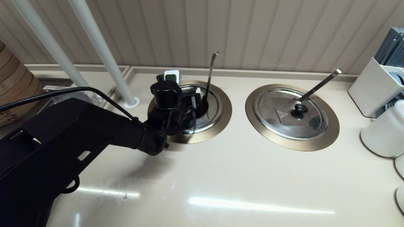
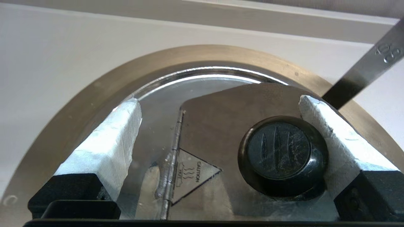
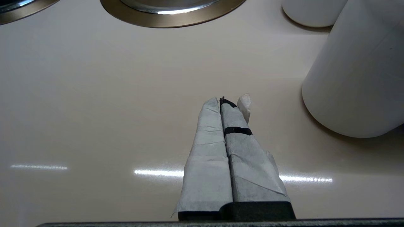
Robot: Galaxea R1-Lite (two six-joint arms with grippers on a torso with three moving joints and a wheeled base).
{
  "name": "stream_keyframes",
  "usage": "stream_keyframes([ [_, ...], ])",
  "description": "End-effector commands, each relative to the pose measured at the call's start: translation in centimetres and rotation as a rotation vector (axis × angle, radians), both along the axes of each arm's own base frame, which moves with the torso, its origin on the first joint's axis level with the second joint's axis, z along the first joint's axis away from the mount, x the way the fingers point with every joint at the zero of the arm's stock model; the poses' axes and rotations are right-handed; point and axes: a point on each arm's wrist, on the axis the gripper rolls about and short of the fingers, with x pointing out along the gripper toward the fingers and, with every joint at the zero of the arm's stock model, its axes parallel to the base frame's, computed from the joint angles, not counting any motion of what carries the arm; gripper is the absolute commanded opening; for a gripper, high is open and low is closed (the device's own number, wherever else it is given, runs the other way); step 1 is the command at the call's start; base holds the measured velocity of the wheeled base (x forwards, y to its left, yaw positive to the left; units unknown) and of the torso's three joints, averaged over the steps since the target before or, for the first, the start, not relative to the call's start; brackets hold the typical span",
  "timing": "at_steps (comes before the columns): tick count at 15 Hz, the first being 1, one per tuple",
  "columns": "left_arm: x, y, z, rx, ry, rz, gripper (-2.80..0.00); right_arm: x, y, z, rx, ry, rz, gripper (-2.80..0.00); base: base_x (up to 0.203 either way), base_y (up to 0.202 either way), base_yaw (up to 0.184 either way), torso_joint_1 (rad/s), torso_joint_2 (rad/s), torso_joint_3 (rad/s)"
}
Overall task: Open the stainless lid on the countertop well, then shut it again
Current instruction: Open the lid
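The black left arm fills the near left of the head view and reaches out to the left claw [image 1: 189, 102], which hangs over the round shiny stainless lid [image 1: 212, 104] seated in the round countertop well with its wide brushed bronze-coloured rim [image 1: 224, 108], at the far left-centre of the pale glossy table [image 1: 221, 179]. In the left wrist view the claw [image 2: 219, 104] is spread wide, released and holding nothing: its two pale wrapped fingers [image 2: 107, 138] stand either side of the glossy patterned black knob [image 2: 283, 156], one well clear of it and the other just beside or touching it. The lid's flap appears to be raised, its hinge seam running beside a small pale triangular caution mark [image 2: 192, 175], so the opening looks already begun. To do this step well, I would centre the knob between the fingers before closing, since it sits far to one side and a lopsided pinch could slip off. Then lift along the flap's arc about the hinge, not straight up. The thin hook-ended steel ladle handle [image 1: 210, 75] rises from the lid's slot close by, and the claw should stay clear of it. Further right lies the twin steel lid with its straight-handled ladle [image 1: 296, 112], untouched. The right claw [image 3: 228, 102] is parked low over bare table near a white cylindrical container [image 3: 356, 72], its wrapped fingers clenched together on nothing.
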Motion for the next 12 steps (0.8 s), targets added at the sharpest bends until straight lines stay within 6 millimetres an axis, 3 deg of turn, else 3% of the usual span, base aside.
stream_keyframes([
  [1,0.0,0.7,0.8,-0.010,-0.018,0.015,0.00,0.0,0.0,-0.1,0.000,0.004,0.001,-2.80,0.000,0.000,0.000,0.000,0.00,0.000],
  [10,0.5,2.6,1.8,0.029,-0.039,0.057,0.00,0.0,0.0,-0.1,0.000,0.004,0.002,-2.80,0.000,0.000,0.000,0.000,0.00,0.000],
  [12,0.5,3.3,2.1,0.105,-0.045,0.081,0.00,0.0,0.0,-0.1,0.000,0.004,0.001,-2.80,0.000,0.000,0.000,0.000,0.00,0.000],
])
